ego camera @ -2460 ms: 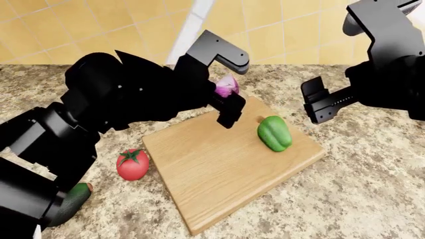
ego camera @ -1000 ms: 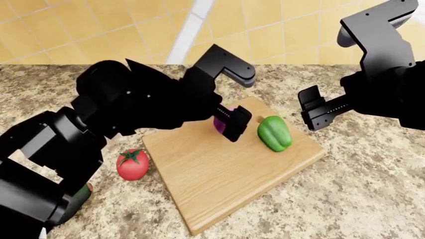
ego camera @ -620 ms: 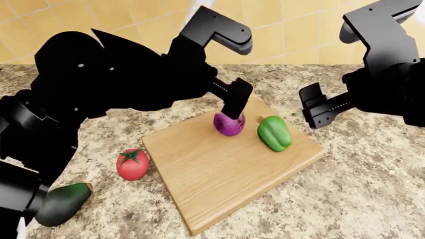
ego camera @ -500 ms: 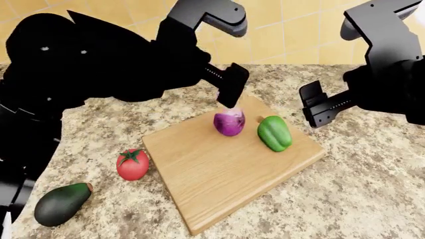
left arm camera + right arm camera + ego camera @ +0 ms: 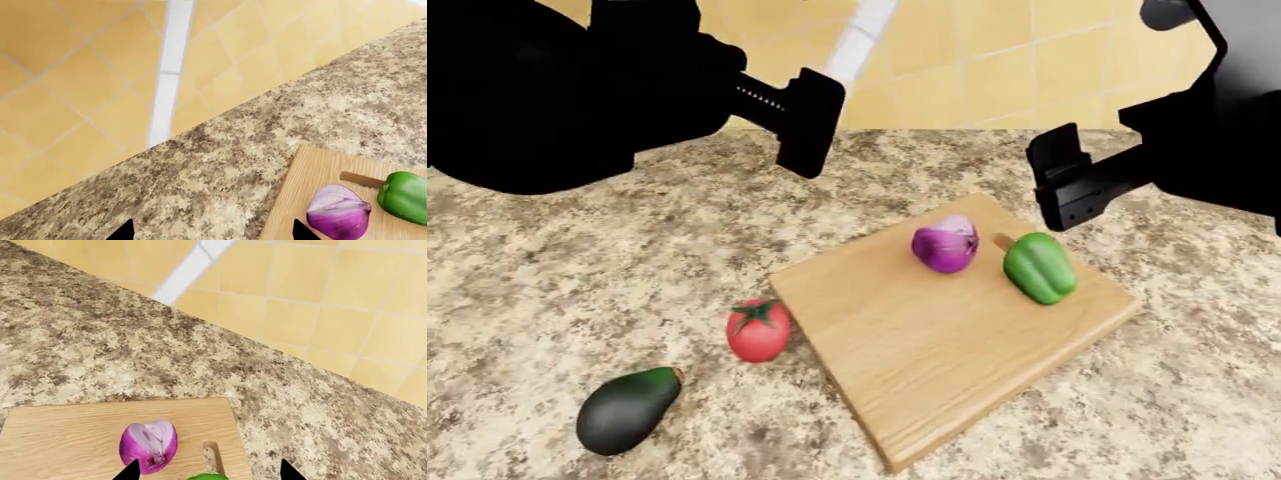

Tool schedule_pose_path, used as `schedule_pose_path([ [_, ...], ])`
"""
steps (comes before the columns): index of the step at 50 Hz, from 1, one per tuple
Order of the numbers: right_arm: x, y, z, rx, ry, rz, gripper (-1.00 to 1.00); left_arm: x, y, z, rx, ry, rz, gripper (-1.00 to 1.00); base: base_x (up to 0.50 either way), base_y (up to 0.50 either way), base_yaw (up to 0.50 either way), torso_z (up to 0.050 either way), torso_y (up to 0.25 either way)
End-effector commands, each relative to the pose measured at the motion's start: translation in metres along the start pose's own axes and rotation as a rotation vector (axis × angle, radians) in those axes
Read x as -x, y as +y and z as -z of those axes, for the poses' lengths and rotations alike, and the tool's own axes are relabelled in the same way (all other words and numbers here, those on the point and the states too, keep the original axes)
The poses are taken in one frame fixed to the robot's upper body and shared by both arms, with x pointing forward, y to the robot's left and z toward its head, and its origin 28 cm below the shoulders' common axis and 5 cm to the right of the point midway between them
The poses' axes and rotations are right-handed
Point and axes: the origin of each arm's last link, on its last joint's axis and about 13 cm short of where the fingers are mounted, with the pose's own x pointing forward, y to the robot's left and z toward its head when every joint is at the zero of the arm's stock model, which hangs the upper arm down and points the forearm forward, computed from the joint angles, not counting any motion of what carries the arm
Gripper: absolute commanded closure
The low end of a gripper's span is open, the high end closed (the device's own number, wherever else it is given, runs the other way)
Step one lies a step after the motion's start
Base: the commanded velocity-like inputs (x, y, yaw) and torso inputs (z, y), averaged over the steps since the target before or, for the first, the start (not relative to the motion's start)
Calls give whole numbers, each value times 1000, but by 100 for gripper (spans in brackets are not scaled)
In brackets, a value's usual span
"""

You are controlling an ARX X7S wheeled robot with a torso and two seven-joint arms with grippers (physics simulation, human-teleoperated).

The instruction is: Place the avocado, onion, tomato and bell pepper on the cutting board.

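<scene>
Glossy purple onion point(image 5: 945, 245) and lobed bell pepper point(image 5: 1040, 267) on pale-wood cutting board point(image 5: 948, 340) (both pincers spread, empty).

Purple onion point(image 5: 945, 245), green bell pepper point(image 5: 1040, 268), red tomato point(image 5: 758, 331) — near-black avocado point(image 5: 627, 410), light-wood cutting board point(image 5: 948, 345)

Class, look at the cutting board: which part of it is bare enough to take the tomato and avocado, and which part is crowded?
The cutting board is bare over its near half, from the edge beside the tomato to the near corner. Its far end is crowded: the onion and bell pepper sit close together there. The avocado lies off the board on the counter.
</scene>
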Motion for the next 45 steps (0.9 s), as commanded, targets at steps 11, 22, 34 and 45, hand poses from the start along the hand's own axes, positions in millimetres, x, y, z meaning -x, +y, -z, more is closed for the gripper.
schedule_pose_path([
  [11, 15, 13, 0, 35, -46, -69, -100, 56, -13, 7, -50, -31, -57, -100, 0, 455, 0, 0, 0],
  [22, 9, 26, -1, 96, -76, -99, -100, 58, -7, 12, -22, -37, -87, -100, -197, 0, 0, 0, 0],
  [34, -3, 33, 0, 109, -99, -132, -100, 49, 3, 22, -3, -7, -135, -100, -284, 0, 0, 0, 0],
  [45, -14, 44, 5, 152, -63, -173, -100, 35, 5, 32, -31, 55, -175, -100, 0, 343, 0, 0, 0],
])
